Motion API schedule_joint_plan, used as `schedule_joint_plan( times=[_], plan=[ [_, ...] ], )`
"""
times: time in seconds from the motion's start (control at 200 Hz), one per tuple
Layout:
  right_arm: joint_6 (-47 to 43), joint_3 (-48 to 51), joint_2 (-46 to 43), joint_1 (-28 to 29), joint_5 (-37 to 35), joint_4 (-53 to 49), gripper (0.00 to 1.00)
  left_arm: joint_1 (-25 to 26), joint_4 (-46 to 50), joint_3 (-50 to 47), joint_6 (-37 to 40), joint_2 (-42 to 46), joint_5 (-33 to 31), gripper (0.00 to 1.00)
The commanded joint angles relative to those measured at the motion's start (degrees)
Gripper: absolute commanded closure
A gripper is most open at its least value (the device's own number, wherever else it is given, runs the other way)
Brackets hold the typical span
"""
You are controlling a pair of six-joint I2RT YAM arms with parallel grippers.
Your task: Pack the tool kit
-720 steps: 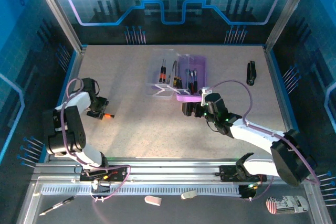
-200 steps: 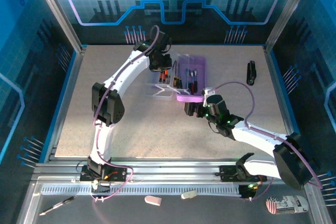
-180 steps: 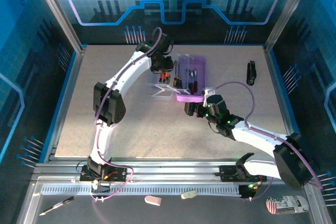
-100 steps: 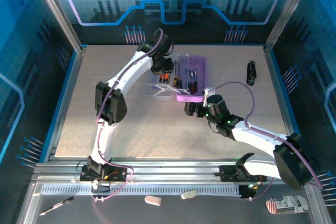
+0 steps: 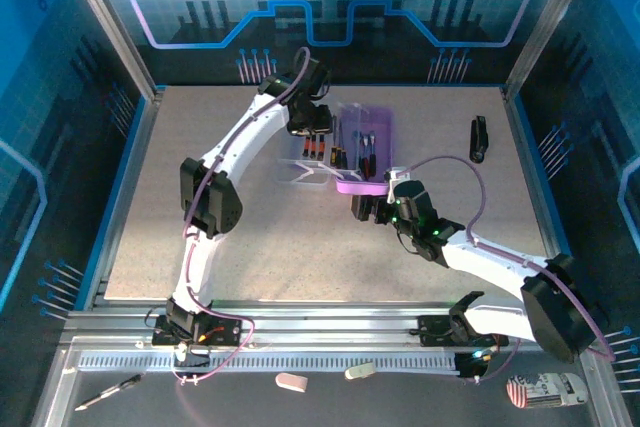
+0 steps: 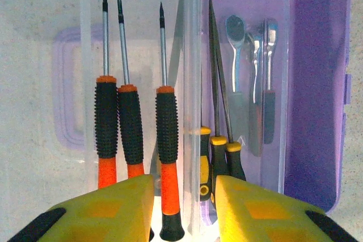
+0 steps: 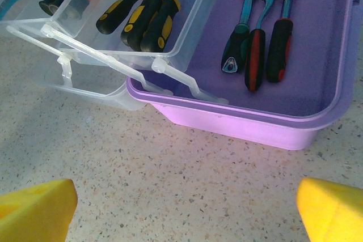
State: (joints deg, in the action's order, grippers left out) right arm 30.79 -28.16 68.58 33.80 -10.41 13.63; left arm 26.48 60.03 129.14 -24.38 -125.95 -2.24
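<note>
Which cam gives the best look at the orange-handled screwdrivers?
Left wrist: all three orange-handled screwdrivers lie side by side in the clear tray, tips to grips. Right wrist catches their handle ends at its top-left corner; top external shows them tiny.

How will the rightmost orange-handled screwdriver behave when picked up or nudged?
Likely stiff and light: the screwdriver is slim with a thin metal shaft. Its ribbed black grip should resist slipping. Being round, it may roll in the clear tray if nudged.
</note>
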Motion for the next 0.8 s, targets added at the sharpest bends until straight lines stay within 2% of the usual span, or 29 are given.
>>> schedule_joint_plan(
  times=[0.0, 0.05, 0.09, 0.18, 0.24, 0.265, 0.32, 0.37, 0.4, 0.435, 0.48, 0.51, 0.55, 0.655, 0.735, 0.795],
  plan=[
    [-1.1, 0.5, -2.1, 0.4, -2.0, -0.6, 0.0, 0.2, -5.4, -7.1, 2.6, 11.1, -3.2, 0.64],
    [-0.9, 0.7, -2.7, 0.4, -3.6, -0.8, 0.0, 0.1, -12.2, -15.4, 2.5, 17.5, -4.7, 0.61],
    [-0.1, 1.2, -3.0, 0.2, -5.8, -0.3, 0.0, 0.1, -18.1, -23.5, 2.2, 23.1, -5.5, 0.52],
    [3.3, 3.0, -3.8, -1.2, -10.2, 1.0, 0.0, 0.0, -33.1, -42.5, 0.7, 34.6, -6.2, 0.24],
    [3.7, 6.5, -3.9, -3.1, -7.7, 7.4, 0.0, -0.2, -41.0, -53.8, -1.0, 41.0, -7.8, 0.03],
    [3.5, 8.0, -4.1, -4.2, -5.0, 10.3, 0.0, -0.2, -43.4, -57.6, -1.6, 42.9, -8.7, 0.01],
    [2.6, 10.8, -4.4, -6.7, 1.7, 16.7, 0.09, -1.2, -47.3, -65.6, -4.0, 46.1, -10.8, 0.01],
    [3.1, 11.0, -4.4, -8.2, 2.7, 18.0, 0.19, -3.7, -48.4, -70.8, -9.3, 47.7, -9.4, 0.04],
    [3.5, 9.7, -4.2, -8.9, 1.8, 14.7, 0.22, -6.5, -49.3, -73.6, -13.9, 47.7, -5.4, 0.1],
    [3.9, 6.9, -3.5, -9.8, 0.6, 9.4, 0.23, -10.1, -51.1, -76.3, -18.4, 46.8, 2.2, 0.19],
    [3.5, 3.2, -2.0, -11.8, 1.6, 3.0, 0.25, -14.2, -53.4, -78.1, -21.5, 44.6, 9.5, 0.35],
    [2.6, 0.7, -0.8, -12.9, 3.6, -0.4, 0.29, -16.0, -54.2, -78.7, -22.6, 43.4, 12.3, 0.4],
    [1.7, -2.9, 1.1, -14.3, 5.7, -4.4, 0.33, -17.5, -54.9, -79.2, -23.1, 41.9, 14.1, 0.42],
    [0.0, -7.6, 4.6, -16.1, 6.6, -6.4, 0.33, -19.0, -55.7, -79.6, -22.4, 40.8, 14.2, 0.42],
    [-0.6, -12.3, 9.1, -19.0, 10.6, -8.7, 0.34, -19.7, -55.7, -77.9, -20.3, 38.4, 15.2, 0.39],
    [-1.5, -16.2, 13.3, -20.8, 13.3, -10.8, 0.37, -20.2, -54.8, -75.0, -18.8, 34.8, 17.9, 0.42]
  ],
)
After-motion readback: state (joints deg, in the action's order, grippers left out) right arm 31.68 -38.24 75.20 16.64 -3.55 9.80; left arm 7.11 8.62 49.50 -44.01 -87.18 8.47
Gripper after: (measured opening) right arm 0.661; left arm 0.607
